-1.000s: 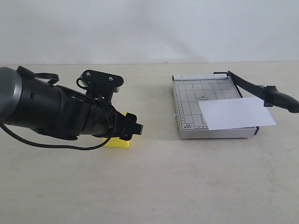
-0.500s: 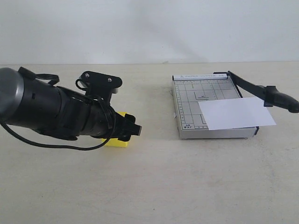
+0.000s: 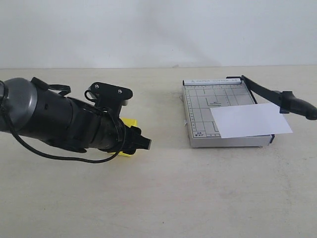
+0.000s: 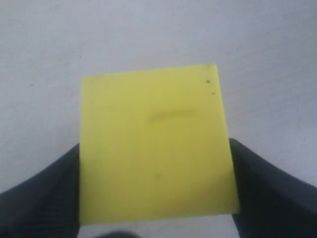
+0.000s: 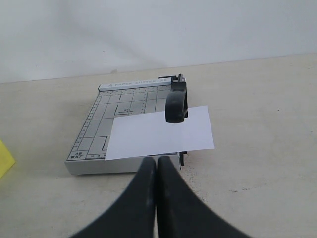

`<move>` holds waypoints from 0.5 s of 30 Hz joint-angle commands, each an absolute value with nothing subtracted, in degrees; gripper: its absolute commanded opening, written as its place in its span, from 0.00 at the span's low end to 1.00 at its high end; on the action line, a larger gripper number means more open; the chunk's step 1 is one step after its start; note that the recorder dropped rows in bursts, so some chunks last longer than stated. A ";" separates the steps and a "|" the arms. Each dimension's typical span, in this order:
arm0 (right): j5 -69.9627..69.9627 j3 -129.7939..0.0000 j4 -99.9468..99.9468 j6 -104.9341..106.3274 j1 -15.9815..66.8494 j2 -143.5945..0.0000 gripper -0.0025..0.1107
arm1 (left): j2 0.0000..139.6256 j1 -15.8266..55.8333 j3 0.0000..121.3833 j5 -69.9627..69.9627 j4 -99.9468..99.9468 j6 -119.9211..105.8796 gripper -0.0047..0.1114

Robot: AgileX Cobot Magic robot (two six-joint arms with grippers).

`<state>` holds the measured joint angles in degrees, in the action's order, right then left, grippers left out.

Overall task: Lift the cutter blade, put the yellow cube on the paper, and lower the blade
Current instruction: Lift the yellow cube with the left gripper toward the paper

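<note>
Your left fingers (image 4: pixel 39 203) moved in closer around the yellow cube (image 4: pixel 153 148), flanking it for lifting; pinching or not, I cannot tell; your right fingers (image 5: pixel 173 198) sat pressed together.

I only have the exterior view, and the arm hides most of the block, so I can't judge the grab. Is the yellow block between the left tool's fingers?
Observer: Yes. In the left wrist view the yellow block sits squarely inside the left tool, with one of the fingers on each side of it. I cannot tell whether they press on it yet.
Operator: And the right tool? It is outside my picture.
Observer: The right tool is shut with its tips together. It holds nothing and faces the paper cutter.
</note>
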<state>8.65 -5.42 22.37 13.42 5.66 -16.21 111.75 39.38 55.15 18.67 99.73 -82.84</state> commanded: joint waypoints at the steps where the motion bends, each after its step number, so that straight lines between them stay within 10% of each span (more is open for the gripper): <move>1: 8.01 -5.17 22.29 13.77 5.70 -16.04 0.02 | 109.95 39.17 55.64 18.59 99.95 -86.05 0.25; 3: 8.01 -5.17 22.29 13.77 5.70 -16.04 0.02 | 109.36 39.17 55.64 18.59 99.95 -88.05 0.07; 15: 8.47 -5.17 22.29 13.77 5.70 -16.04 0.02 | 102.82 39.17 56.89 -2.32 89.71 -100.41 0.08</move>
